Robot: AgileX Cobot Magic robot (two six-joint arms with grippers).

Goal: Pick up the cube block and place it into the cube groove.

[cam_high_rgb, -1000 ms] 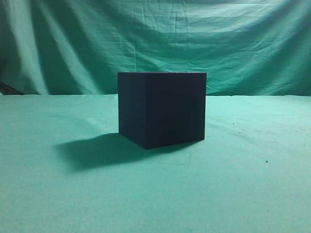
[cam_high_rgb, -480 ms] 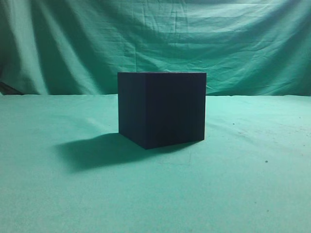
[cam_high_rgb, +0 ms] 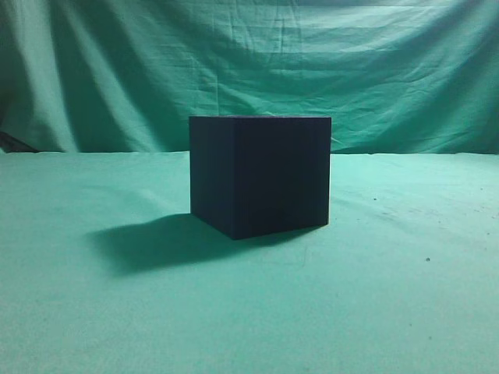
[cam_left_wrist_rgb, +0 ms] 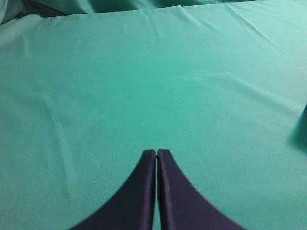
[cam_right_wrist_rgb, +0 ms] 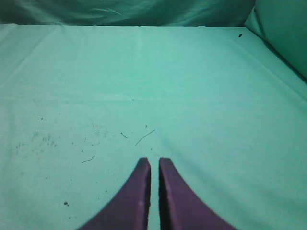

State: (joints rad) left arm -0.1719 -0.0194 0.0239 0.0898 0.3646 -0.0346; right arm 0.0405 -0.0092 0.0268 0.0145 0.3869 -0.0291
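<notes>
On green cloth, large dark box sits alone; groove, cube block unseen. Left gripper clenched empty, right gripper near-closed, empty; both idle.

Green-clothed table, large dark box directly on it, centre.

Wrinkled green cloth backdrop, green cloth-covered table, dim light from the right
</notes>
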